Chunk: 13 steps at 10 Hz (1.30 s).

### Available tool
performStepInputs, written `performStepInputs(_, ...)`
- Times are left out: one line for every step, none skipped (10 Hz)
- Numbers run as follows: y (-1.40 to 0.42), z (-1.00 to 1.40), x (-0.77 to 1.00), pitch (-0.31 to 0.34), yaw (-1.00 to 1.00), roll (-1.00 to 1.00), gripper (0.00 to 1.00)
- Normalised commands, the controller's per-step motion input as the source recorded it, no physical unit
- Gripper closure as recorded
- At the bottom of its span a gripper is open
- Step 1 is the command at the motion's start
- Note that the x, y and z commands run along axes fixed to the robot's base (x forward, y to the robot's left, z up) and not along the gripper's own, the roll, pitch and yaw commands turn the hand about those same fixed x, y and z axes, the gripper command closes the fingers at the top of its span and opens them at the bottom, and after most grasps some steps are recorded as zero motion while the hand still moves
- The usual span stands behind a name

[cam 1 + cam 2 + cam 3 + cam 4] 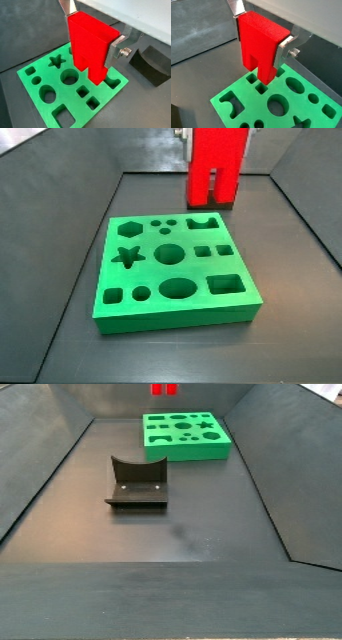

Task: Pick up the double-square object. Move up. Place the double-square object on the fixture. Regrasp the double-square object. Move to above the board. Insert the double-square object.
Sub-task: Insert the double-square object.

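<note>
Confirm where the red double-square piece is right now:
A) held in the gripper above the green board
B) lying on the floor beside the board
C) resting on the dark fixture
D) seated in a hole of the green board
A: in both wrist views the gripper is shut on the double-square object, which hangs over the board with its lower end clear of the holes; a side view shows the fixture bare.

Wrist views over board [47, 95]
</note>
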Motion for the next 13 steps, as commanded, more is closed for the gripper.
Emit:
performStepInputs(0.06,-0.19,0.72,0.0,0.02,0.08,1.0)
performStepInputs(0.06,-0.19,0.73,0.0,0.03,0.08,1.0)
performStepInputs(0.05,-0.19,0.71,0.0,0.01,0.08,1.0)
performStepInputs(0.0,-0.12,0.44,0.0,0.0,0.01,1.0)
performStepInputs(0.0,-0.05,0.0,0.0,0.0,0.0,1.0)
performStepInputs(-0.06,-0.37,0.31,-0.059,0.0,0.03,1.0)
performStepInputs(-0.17,-0.49,0.43,-0.099,0.0,0.1,1.0)
performStepInputs(-0.21,-0.53,0.36,-0.101,0.0,0.18,1.0)
performStepInputs(-0.17,-0.53,0.19,-0.133,0.0,0.14,1.0)
performStepInputs(-0.11,-0.53,0.07,-0.144,0.0,0.1,1.0)
performStepInputs(-0.05,-0.52,0.0,-0.16,0.0,0.07,1.0)
performStepInputs(-0.01,-0.56,0.0,-0.157,0.04,0.1,1.0)
performStepInputs(-0.02,-0.56,0.0,-0.13,0.05,0.13,1.0)
